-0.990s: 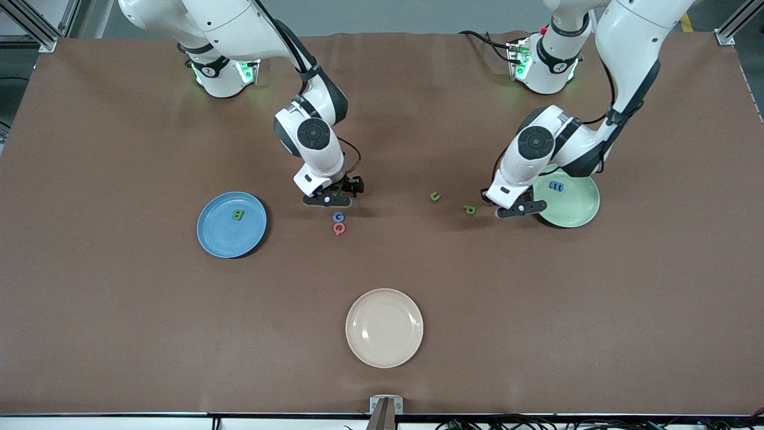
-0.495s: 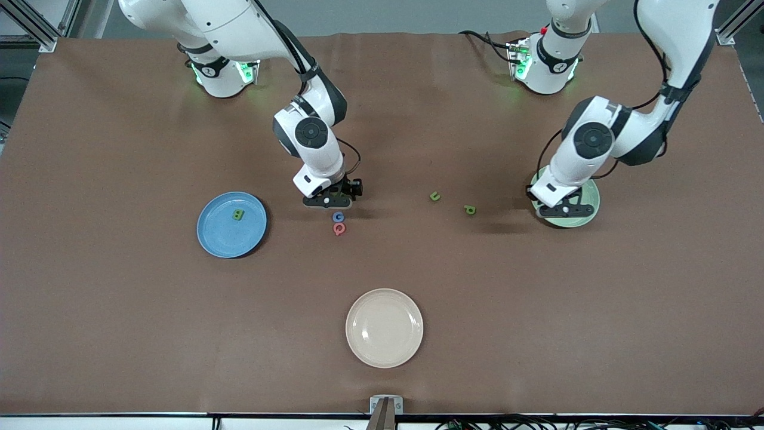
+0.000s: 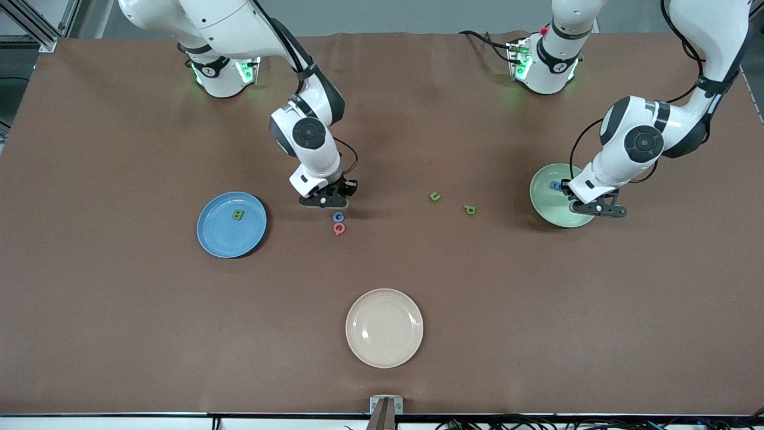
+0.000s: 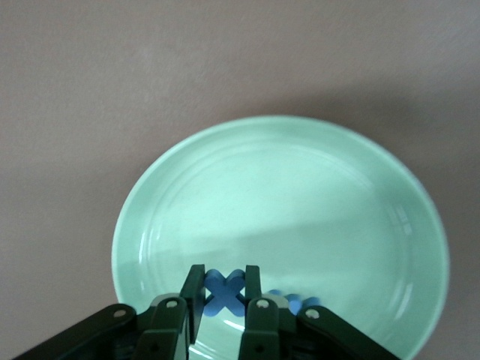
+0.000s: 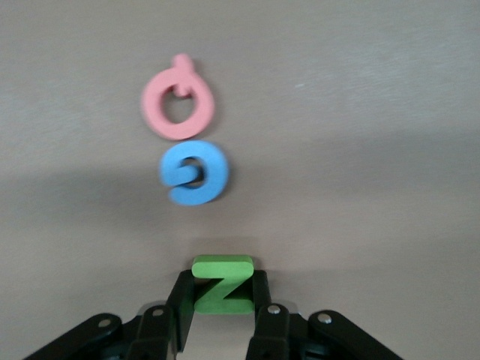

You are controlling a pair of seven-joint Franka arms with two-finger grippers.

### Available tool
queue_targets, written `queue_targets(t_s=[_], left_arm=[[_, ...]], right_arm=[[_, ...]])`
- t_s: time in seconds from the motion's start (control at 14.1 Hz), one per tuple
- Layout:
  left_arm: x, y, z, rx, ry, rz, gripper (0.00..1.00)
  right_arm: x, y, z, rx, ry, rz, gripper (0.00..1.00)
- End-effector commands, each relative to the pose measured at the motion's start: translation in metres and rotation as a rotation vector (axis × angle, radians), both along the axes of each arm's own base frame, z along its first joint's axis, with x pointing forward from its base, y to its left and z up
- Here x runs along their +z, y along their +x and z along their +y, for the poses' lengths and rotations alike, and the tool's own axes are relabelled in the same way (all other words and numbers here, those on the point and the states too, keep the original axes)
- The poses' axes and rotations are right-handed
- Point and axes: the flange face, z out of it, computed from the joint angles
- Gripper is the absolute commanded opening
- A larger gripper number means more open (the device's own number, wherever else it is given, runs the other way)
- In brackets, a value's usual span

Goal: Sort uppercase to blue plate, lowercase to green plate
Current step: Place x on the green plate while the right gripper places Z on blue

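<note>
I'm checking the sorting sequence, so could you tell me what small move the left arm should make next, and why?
Probably open the fingers and drop the letter. The left gripper is shut on the blue x directly over the green plate, where the blue m already lies, so x is above its lowercase target.

My right claw pinched green N; my left claw held blue x over the green plate, perhaps touching it.

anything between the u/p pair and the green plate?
No. Front view shows only bare tabletop between the green u, green p and the green plate.
</note>
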Motion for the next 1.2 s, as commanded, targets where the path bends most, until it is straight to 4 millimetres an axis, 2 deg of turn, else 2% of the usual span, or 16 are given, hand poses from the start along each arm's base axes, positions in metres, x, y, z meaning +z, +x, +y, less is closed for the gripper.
queue_targets(t_s=[0.0, 0.28, 0.35, 0.5, 0.64, 0.71, 0.78, 0.85, 0.92, 1.13], left_arm=[[-0.013, -0.007, 0.01, -0.038, -0.01, 0.002, 0.14], [-0.017, -0.011, 0.01, -0.038, -0.016, 0.01, 0.17], [-0.018, -0.012, 0.01, -0.037, -0.018, 0.013, 0.17], [-0.021, -0.013, 0.009, -0.039, -0.024, 0.017, 0.18], [-0.022, -0.014, 0.009, -0.037, -0.026, 0.021, 0.21], [-0.022, -0.014, 0.009, -0.037, -0.026, 0.021, 0.31], [-0.022, -0.014, 0.009, -0.037, -0.026, 0.021, 0.48], [-0.021, -0.013, 0.01, -0.037, -0.024, 0.019, 0.76], [-0.019, -0.012, 0.01, -0.038, -0.019, 0.014, 0.89], [-0.01, -0.007, 0.001, -0.042, -0.007, -0.007, 0.97]], right_arm=[[0.016, 0.02, -0.051, 0.019, -0.049, 0.065, 0.0], [0.066, 0.051, -0.137, 0.03, -0.087, 0.192, 0.0], [0.076, 0.06, -0.166, 0.038, -0.082, 0.212, 0.0], [0.079, 0.074, -0.213, 0.062, -0.074, 0.23, 0.0], [0.074, 0.083, -0.243, 0.044, -0.083, 0.225, 0.0], [0.073, 0.087, -0.249, 0.034, -0.079, 0.209, 0.0], [0.071, 0.089, -0.255, 0.025, -0.075, 0.202, 0.0], [0.066, 0.089, -0.256, 0.022, -0.075, 0.205, 0.01], [0.062, 0.09, -0.256, 0.021, -0.075, 0.204, 0.05], [0.042, 0.091, -0.264, 0.006, -0.075, 0.218, 0.08]])
